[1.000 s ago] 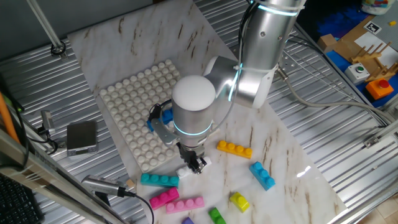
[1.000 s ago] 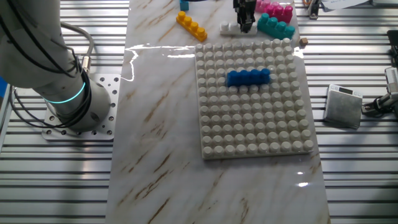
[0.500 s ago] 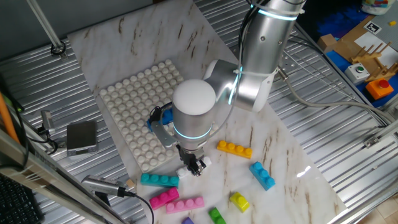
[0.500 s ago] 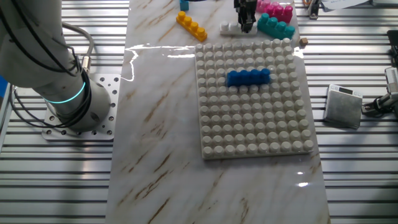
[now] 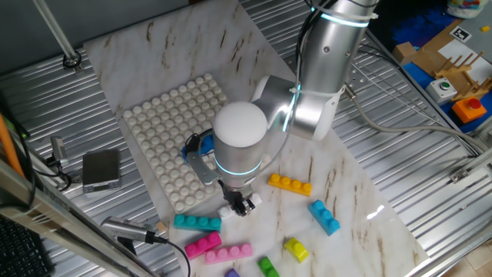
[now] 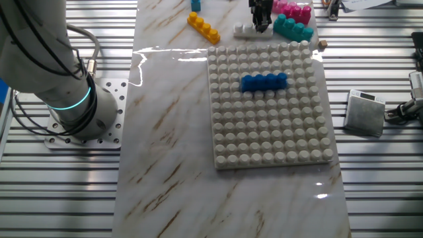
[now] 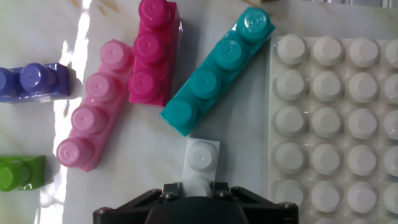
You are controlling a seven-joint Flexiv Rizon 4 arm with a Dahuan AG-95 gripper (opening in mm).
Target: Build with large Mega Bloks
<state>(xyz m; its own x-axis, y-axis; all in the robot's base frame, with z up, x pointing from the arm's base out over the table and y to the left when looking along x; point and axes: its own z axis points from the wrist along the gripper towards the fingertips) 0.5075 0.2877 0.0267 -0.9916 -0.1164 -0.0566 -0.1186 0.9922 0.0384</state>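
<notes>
White brick (image 7: 201,163) sits on the tabletop (image 6: 172,132) straight under the end effector (image 6: 261,25), its near end tucked between the two fingers, its far end poking out ahead almost to the teal brick (image 7: 217,71). You're at the pick step. The fingers bracket the brick on both sides, but I can't tell from any view whether they're clamped or just straddling it; the brick looks still seated on the tabletop.

Around it, as the hand view frames it: teal brick lies diagonally just ahead; magenta brick (image 7: 154,53) and light pink brick (image 7: 93,106) ahead-left, side by side; purple brick (image 7: 34,81) and green brick (image 7: 20,172) further left. White baseplate (image 7: 336,118) starts just to the right. A blue brick (image 6: 264,82) is already pressed on the plate, so the build looks barely started.

Next, by my read: confirm grip, lift straight up to clear the teal brick's corner, carry right over the plate, align with the stud grid, press down. Risk: nudging the teal brick on lift.
</notes>
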